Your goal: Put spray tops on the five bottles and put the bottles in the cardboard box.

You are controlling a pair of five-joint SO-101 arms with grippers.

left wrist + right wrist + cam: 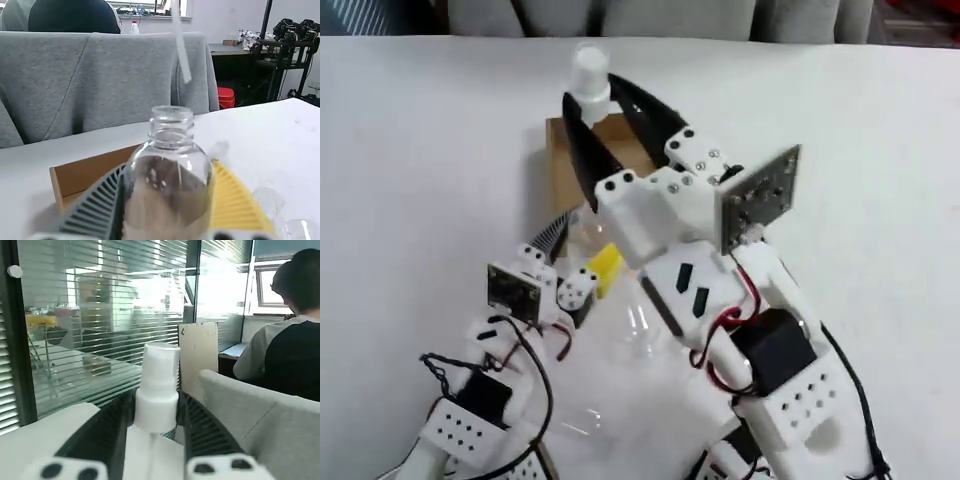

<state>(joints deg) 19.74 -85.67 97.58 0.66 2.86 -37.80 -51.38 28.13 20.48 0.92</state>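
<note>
1 white spray top [157, 390] stands upright, pinched between the black fingers of the right gripper [156, 407], head end up.
Its long axis is vertical, and its thin tube [181, 45] hangs down and ends a little above the open neck of 1 clear bottle [167, 175]. This bottle also stands upright, clamped between the grey and yellow fingers of the left gripper [167, 205]. The cardboard box [80, 175] lies just beyond it on the table.

No legible text, labels, numbers or signs anywhere
</note>
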